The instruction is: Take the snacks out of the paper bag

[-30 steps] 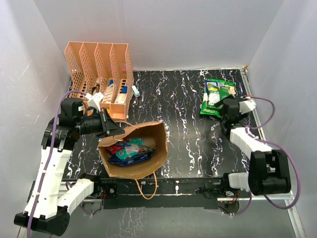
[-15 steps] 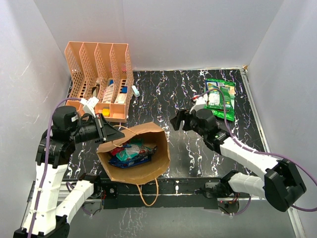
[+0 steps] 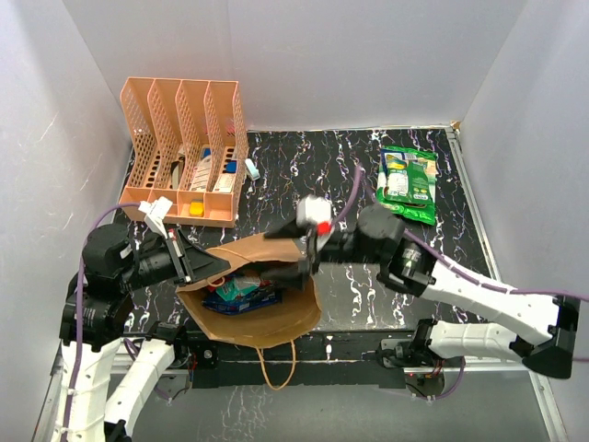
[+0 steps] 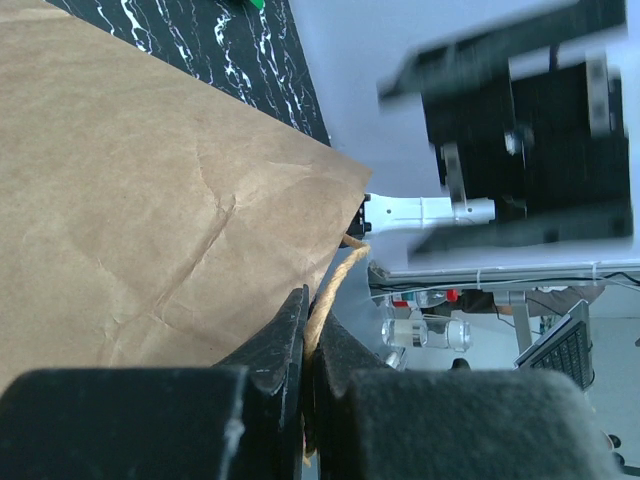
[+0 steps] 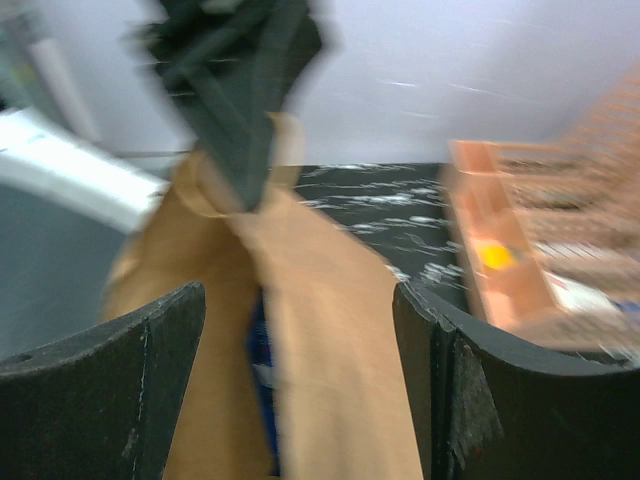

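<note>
The brown paper bag (image 3: 267,318) lies at the table's near edge with its mouth facing the front and up. Dark blue and teal snack packets (image 3: 241,293) show inside it. A large green snack bag (image 3: 408,184) lies on the table at the back right. My left gripper (image 3: 217,267) is shut on the bag's twisted paper handle (image 4: 335,285) and holds the bag's rim (image 4: 150,200) up. My right gripper (image 3: 269,253) is open over the bag's mouth, its jaws wide apart astride the bag's paper edge (image 5: 330,330). A blue packet (image 5: 262,370) shows below it.
An orange perforated file organizer (image 3: 184,152) with small stationery stands at the back left and also shows blurred in the right wrist view (image 5: 530,250). The bag's other handle (image 3: 276,364) loops over the table's front edge. White walls enclose the table.
</note>
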`<action>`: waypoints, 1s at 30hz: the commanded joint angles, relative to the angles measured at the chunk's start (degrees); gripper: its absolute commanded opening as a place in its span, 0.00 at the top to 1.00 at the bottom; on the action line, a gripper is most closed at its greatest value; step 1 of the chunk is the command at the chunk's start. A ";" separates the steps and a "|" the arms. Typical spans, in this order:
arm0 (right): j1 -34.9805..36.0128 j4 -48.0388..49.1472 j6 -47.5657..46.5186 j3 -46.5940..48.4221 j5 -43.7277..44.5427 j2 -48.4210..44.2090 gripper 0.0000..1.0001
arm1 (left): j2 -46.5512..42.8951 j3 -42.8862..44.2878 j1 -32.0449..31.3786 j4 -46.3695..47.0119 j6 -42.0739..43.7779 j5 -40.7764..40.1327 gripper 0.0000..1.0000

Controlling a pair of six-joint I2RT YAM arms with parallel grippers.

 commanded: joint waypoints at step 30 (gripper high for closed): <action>32.77 -19.98 -34.71 2.08 49.75 17.21 0.47 | -1.29 -0.42 -0.02 1.95 -0.55 8.34 1.00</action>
